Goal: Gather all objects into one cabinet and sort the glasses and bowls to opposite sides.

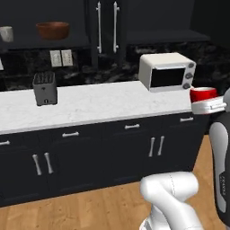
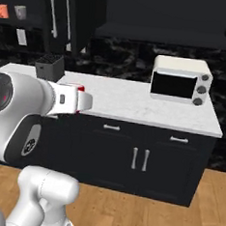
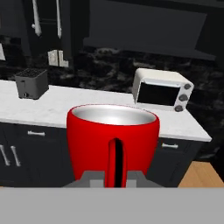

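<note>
Red cup (image 3: 113, 142) sits clamped in the hand (image 3: 116, 177), held in the air off the front right corner of the white worktop (image 1: 99, 105). Brown bowl (image 1: 53, 30) and grey-white mug (image 1: 6, 33) stand on the cabinet shelf (image 1: 45, 43) above the worktop's left end.

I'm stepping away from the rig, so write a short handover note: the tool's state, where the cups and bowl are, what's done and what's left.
Tool: shut on the bright red cup, held in the air in front of the white counter.
Wide reddish-brown bowl and grey-white mug: on the dark upper cabinet shelf, bowl to the mug's right.
Done: red cup picked up.
Left: carry it to that shelf and set it beside the mug, away from the bowl.
</note>
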